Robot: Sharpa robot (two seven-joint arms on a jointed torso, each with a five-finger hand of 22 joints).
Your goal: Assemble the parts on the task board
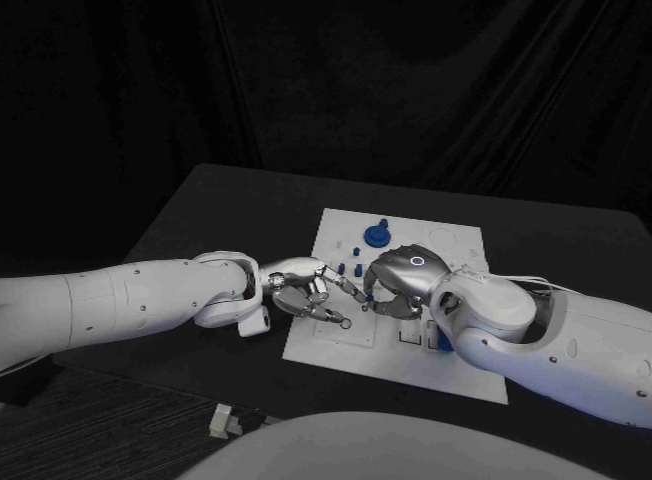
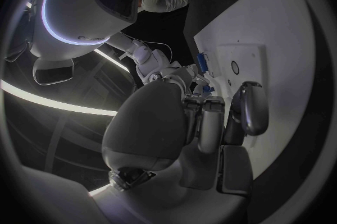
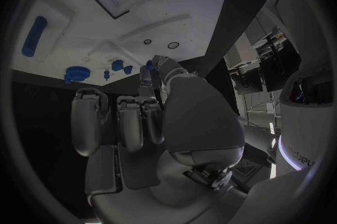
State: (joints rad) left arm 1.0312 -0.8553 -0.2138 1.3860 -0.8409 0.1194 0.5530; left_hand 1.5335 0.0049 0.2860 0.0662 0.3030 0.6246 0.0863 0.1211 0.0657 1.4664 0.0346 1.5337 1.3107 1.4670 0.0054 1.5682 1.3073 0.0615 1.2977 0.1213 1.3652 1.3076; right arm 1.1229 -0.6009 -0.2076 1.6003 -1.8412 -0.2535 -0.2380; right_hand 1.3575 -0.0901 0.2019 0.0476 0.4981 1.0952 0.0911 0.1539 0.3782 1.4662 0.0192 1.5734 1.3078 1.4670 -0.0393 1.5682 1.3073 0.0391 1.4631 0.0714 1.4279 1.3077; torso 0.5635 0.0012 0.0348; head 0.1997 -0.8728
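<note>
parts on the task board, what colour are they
Blue parts, clearest in the right wrist view, on the white task board.

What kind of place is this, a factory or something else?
Most likely a robot test lab or demo booth, not a factory line. A black table stands before dark drapes, bearing only a white task board with small blue parts. The left hand and right hand work over it.

A robot test lab or studio, set up for recording. A black bench (image 1: 240, 200) stands before black curtains (image 1: 413, 90) that close off the background, and a white task board (image 1: 398, 300) lies on it. Racks of equipment (image 3: 270, 47) stand beyond the bench.
</note>
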